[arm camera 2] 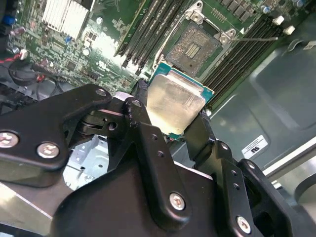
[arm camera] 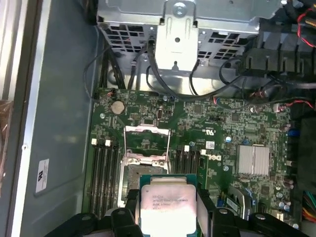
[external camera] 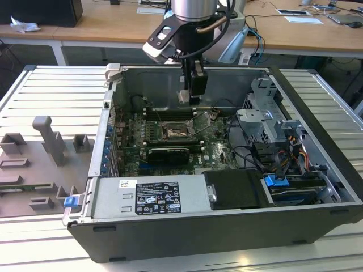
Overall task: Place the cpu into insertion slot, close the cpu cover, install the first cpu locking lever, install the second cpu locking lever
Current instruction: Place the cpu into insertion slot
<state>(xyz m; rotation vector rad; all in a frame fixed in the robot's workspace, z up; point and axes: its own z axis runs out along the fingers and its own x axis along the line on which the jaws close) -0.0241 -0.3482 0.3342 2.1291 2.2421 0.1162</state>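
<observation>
one gripper: your gripper (arm camera 2: 174, 112) hangs inside the open computer case (external camera: 187, 241), with its two black fingers (arm camera 2: 148, 143) clamped on opposite edges of the cpu (arm camera 2: 173, 96).
cpu: you hold it with its pale metal top facing the wrist cameras and a thin green edge showing around it. it is in the air, apart from the board.
insertion slot: the insertion slot (arm camera 2: 195, 49) lies bare on the board with its dark centre uncovered. it is near the held cpu and not touching it.
cpu cover: the cpu cover (arm camera: 146, 129) is swung up off the slot on its hinge, and you can see the board through its cut-out middle.
lever: a thin wire lever (arm camera 2: 256, 38) reaches out from the slot's side, above the memory slots (arm camera: 106, 173).
memory slots: you see these long black rows on both sides of the slot.
board: the green motherboard (arm camera: 222, 123) carries a ribbed silver heatsink (arm camera: 253, 160) and a round coin battery (arm camera: 117, 106).
expansion card: in the exterior view, a long black expansion card (external camera: 168, 154) lies across the board, nearer to you than the slot.
case: it lies on its side. a labelled power supply (external camera: 148, 195) runs along the near wall, and a grey drive cage (external camera: 264, 113) sits toward the exterior view's right.
table: the case rests on a ribbed metal table (external camera: 57, 85), with a grey fixture block (external camera: 50, 141) at the exterior view's left.
</observation>
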